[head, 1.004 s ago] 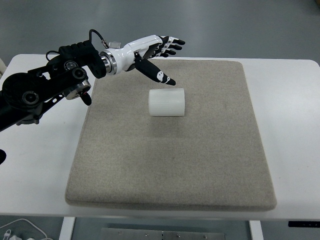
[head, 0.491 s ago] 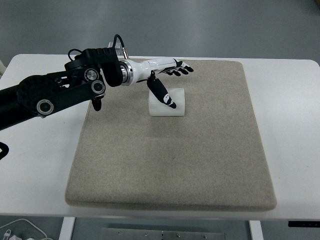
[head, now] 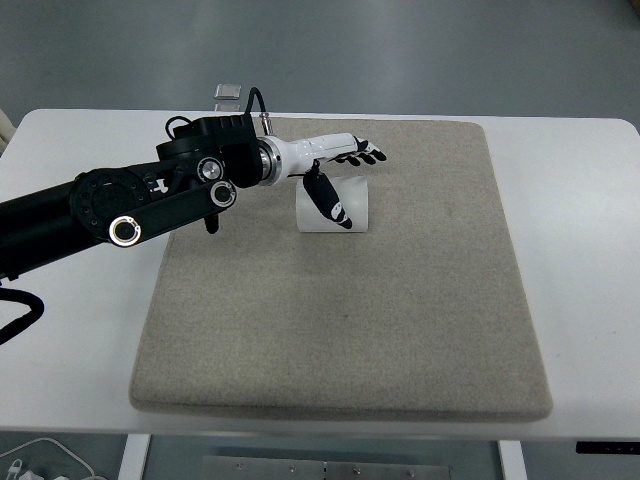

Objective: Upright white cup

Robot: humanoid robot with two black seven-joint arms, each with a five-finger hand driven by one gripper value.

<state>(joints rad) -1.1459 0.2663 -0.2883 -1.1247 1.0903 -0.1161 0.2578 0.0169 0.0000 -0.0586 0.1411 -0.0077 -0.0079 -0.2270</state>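
My left hand (head: 335, 170), fingers spread, grasping nothing, over white cup (head: 352, 205) lying sideways, upper-centre mat (head: 400, 320); open mat below & right.

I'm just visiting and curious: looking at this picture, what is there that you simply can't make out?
- Head view: whether the left hand touches the white cup lying on the grey mat; the hand overlaps the cup's top.
- Which end of the cup is open: seen side-on, partly behind the thumb.
- The small object at the table's far edge: too small to identify.
- The right arm: outside the picture.
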